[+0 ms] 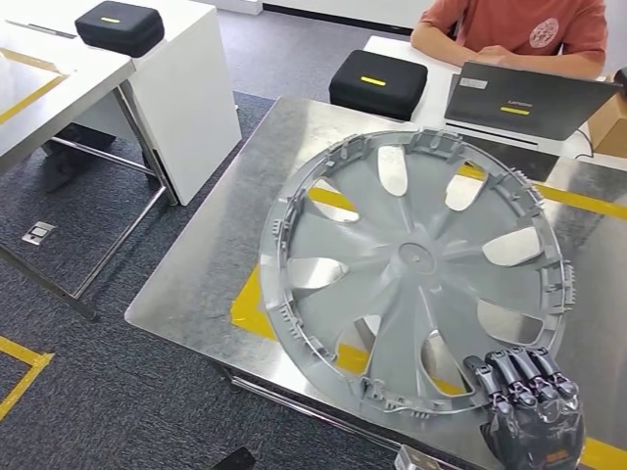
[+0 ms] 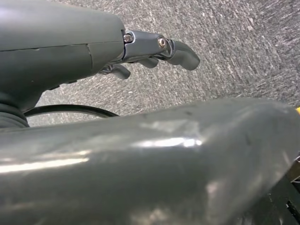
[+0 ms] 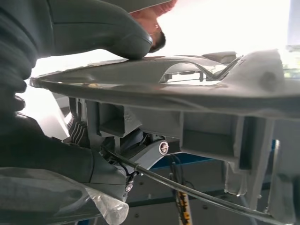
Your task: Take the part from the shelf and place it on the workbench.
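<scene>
Gripping the wheel cover (image 1: pixel 417 269) rim, right hand (image 1: pixel 531 406) partly cropped

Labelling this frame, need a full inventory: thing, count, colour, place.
wheel cover: 1, grey, on or just over the workbench, rim held by right hand
workbench: 1, shiny metal with yellow tape, centre
cases: 2, black, one on the far white table, one on the left white table
laptop: 1, dark grey, closed, far table
cardboard box: 1, brown, right edge
person: 1, orange shirt, seated behind the laptop
right hand: dark, grips the cover's near rim
left hand: grey, holds nothing, over carpet
</scene>
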Controlling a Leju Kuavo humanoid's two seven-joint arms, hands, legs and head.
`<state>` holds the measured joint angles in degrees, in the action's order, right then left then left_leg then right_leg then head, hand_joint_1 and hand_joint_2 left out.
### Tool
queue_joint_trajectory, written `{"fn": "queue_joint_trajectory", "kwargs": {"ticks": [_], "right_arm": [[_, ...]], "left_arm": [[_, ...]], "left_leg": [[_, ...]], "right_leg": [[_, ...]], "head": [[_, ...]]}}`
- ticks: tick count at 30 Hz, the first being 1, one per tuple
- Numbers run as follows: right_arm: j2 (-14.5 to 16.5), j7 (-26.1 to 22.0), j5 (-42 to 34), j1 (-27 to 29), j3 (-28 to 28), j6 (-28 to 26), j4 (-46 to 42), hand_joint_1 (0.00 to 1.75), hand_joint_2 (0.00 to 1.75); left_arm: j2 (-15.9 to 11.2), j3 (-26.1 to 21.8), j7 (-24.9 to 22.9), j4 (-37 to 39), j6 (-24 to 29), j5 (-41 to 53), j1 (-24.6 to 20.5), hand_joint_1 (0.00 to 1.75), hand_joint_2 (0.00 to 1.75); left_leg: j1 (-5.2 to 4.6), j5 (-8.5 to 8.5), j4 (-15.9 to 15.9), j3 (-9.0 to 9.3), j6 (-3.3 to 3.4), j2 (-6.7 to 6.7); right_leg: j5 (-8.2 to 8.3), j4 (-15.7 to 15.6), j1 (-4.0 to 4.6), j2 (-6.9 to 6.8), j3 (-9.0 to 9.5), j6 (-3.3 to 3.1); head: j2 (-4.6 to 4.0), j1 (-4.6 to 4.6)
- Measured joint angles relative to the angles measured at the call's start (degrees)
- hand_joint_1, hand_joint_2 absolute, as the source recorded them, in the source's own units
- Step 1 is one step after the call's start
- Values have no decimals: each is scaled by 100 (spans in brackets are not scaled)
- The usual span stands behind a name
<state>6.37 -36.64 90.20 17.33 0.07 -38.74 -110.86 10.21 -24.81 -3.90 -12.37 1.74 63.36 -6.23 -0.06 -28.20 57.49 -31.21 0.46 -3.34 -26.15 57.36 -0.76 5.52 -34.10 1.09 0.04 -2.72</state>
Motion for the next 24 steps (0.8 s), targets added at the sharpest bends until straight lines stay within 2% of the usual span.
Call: {"fn": "queue_joint_trajectory", "kwargs": {"ticks": [3, 7, 13, 16, 20, 22, 24], "right_arm": [[66, -223, 2, 0, -9, -1, -2, 175, 175], [143, -273, 0, -1, -21, -3, -2, 175, 175], [169, -119, 0, 38, -15, -3, -2, 175, 175], [169, 135, 0, 97, 56, -3, -2, 175, 175], [169, 517, -2, 179, 214, -6, -31, 175, 175], [168, 572, -4, 199, 267, -10, -67, 175, 175], [167, 596, -4, 192, 314, -13, -80, 175, 175]], "left_arm": [[-7, -3, 103, 0, -57, -28, 0, 0, 0], [-12, -22, 234, 0, -132, -62, 0, 0, 0], [-16, -43, 282, 0, -172, -91, 5, 0, 0], [-22, -60, 282, 0, -162, -90, 10, 0, 0], [-36, -90, 278, 0, -157, -76, 11, 0, 0], [-28, -96, 275, 0, -156, -62, 14, 0, 0], [-25, -100, 274, 0, -157, -45, 29, 0, 0]], "left_leg": [[2, -1, 0, -1, 1, 0], [10, -1, 0, -1, 1, 0], [15, 0, -1, -5, 0, 0], [15, -3, 10, -11, 4, 0], [14, 44, -40, 23, 111, 54], [54, 115, -178, 82, 151, 166], [69, 137, -232, 107, 164, 308]], "right_leg": [[-1, 0, 1, -1, -4, 5], [-1, 5, 8, -1, -8, 5], [-2, 13, 11, -1, -13, 5], [2, 5, 7, 1, -12, 10], [31, -28, -1, 31, -28, 90], [-126, 190, 20, -143, -163, 112], [-467, 852, 6, -403, -498, 145]], "head": [[0, -1], [0, -2], [0, -2], [0, -2], [0, -5], [0, 18], [0, 38]]}}
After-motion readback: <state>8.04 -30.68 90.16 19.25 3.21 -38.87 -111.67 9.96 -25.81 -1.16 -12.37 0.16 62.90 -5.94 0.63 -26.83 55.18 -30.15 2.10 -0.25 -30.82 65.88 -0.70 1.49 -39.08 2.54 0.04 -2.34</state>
